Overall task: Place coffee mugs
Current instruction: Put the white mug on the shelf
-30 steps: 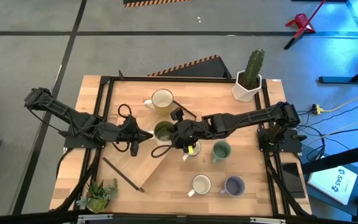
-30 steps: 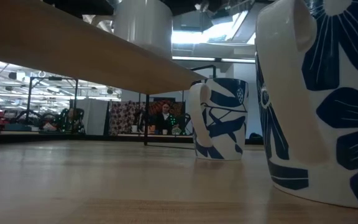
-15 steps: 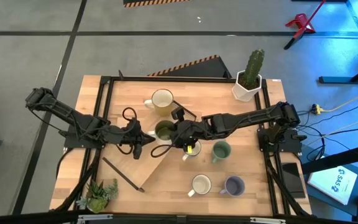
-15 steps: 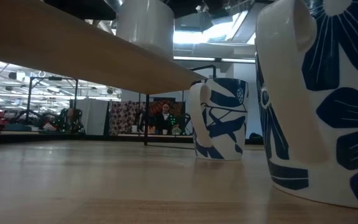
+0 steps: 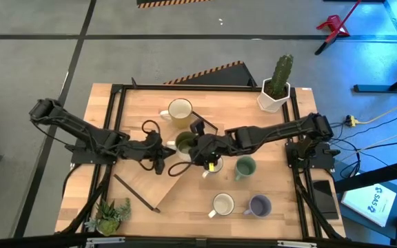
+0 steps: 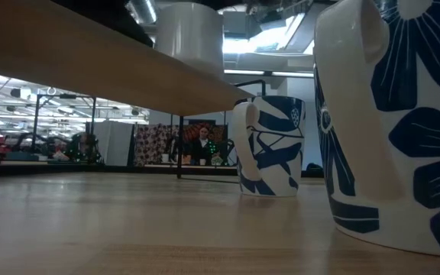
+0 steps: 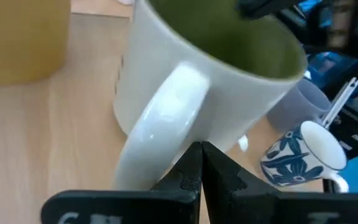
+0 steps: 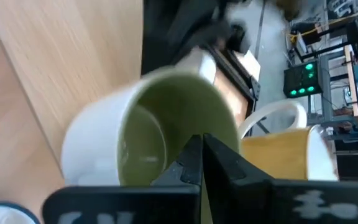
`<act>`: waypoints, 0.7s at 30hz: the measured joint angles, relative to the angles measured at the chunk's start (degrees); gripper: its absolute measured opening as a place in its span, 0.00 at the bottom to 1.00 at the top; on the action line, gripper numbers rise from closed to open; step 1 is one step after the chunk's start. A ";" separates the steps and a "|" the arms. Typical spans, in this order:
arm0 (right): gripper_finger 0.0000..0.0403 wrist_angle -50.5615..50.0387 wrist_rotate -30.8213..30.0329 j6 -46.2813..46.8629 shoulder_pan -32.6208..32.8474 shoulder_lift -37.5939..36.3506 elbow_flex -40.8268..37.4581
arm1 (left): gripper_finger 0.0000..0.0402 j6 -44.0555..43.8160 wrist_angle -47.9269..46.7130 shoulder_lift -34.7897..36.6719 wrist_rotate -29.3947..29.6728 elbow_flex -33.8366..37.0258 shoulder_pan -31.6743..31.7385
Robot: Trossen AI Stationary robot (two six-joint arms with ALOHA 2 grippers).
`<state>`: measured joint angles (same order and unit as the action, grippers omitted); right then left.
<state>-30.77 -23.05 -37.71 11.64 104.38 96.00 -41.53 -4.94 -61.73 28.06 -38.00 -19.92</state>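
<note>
The white mug with the olive-green inside (image 5: 183, 143) stands at the table's middle, filling the left wrist view (image 7: 210, 68) and the right wrist view (image 8: 148, 137). My right gripper (image 5: 194, 147) (image 8: 197, 146) is shut at its rim. My left gripper (image 5: 163, 156) (image 7: 201, 152) is shut, its tips right at the mug's handle. A cream mug (image 5: 179, 110) stands behind, toward the far edge. The teal mug (image 5: 245, 166), a white mug (image 5: 222, 204) and the lavender mug (image 5: 258, 205) stand nearer. Two blue-patterned mugs (image 6: 270, 145) (image 6: 396, 114) show in the low view. My left gripper's shut tips stand against the lower part of the mug's handle (image 7: 166, 118), coming level from the table's left; whether they touch it, I cannot tell. My right gripper is shut on the mug's rim (image 8: 185, 127) on its right side, slanting down from the table's right. Its own fingers hide the contact.
A white cactus pot (image 5: 276, 86) stands at the far right corner and a small plant (image 5: 112, 213) at the near left. A loose wooden board (image 5: 150, 182) lies near the left gripper. Black frame rails (image 5: 116, 124) run along both sides. Another mug (image 5: 212, 166) sits under my right arm.
My left gripper has moved toward the table's right, closing in on the olive-inside mug's handle. In the low view the white mug above the board has shifted to the right. My right arm has kept its place at the rim.
</note>
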 joint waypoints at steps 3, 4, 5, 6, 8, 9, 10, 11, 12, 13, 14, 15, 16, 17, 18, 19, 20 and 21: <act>0.00 0.20 0.12 0.23 0.53 -0.06 0.60 | 0.00 0.57 2.21 -1.85 -1.11 0.00 1.18; 0.00 0.40 0.08 0.28 0.72 -0.07 0.62 | 0.00 0.58 2.37 -2.46 -1.08 0.00 1.39; 0.00 0.49 -0.26 0.28 0.78 -0.07 0.64 | 0.00 0.58 2.61 -2.91 -1.08 0.00 1.70; 0.00 0.49 -0.49 0.34 0.86 -0.07 0.64 | 0.00 0.61 2.62 -3.25 -1.13 0.00 1.99; 0.00 0.47 -0.20 0.91 1.56 -0.07 0.64 | 0.00 0.65 2.68 -3.62 -0.99 0.00 2.42; 0.00 0.47 0.37 1.15 1.62 -0.09 0.64 | 0.00 0.72 2.59 -3.63 -0.72 0.00 2.65; 0.00 0.42 1.41 1.36 1.98 -0.09 0.66 | 0.00 1.02 2.68 -3.63 -0.37 0.00 2.87; 0.00 0.38 2.44 1.51 2.34 -0.11 0.66 | 0.00 1.35 2.94 -3.63 -0.16 0.00 3.13; 0.00 0.29 3.43 1.59 2.74 -0.11 0.66 | 0.00 1.61 3.20 -3.63 -0.16 0.00 3.48; 0.00 0.29 4.05 1.70 3.28 -0.11 0.66 | 0.00 1.65 3.37 -3.58 -0.15 0.00 3.81; 0.00 0.31 4.21 1.81 3.79 -0.13 0.66 | 0.00 1.65 3.45 -3.47 -0.08 0.00 4.14; 0.00 0.33 4.18 1.93 4.19 -0.15 0.66 | 0.00 1.65 3.65 -3.44 0.00 0.00 4.44; 0.00 0.44 4.19 1.95 4.57 -0.17 0.66 | 0.00 1.66 3.92 -3.45 0.00 0.00 4.74; 0.00 0.52 4.20 1.97 4.80 -0.18 0.70 | 0.00 1.66 4.26 -3.46 -0.01 0.00 5.05; 0.00 0.54 4.17 1.98 5.03 -0.18 0.75 | 0.00 1.67 4.61 -3.46 0.02 0.00 5.30; 0.00 0.55 4.03 1.99 5.11 -0.20 0.75 | 0.00 1.67 4.87 -3.46 0.02 0.00 5.54; 0.00 0.53 3.54 2.01 5.25 -0.15 0.75 | 0.00 1.67 4.96 -3.46 0.04 0.00 5.81; 0.00 0.53 2.84 2.06 5.25 0.07 0.78 | 0.00 1.67 4.94 -3.45 0.03 0.00 6.03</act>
<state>-30.24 -20.21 -35.65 16.88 104.45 96.78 -39.86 0.01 -65.18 28.10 -38.00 -13.89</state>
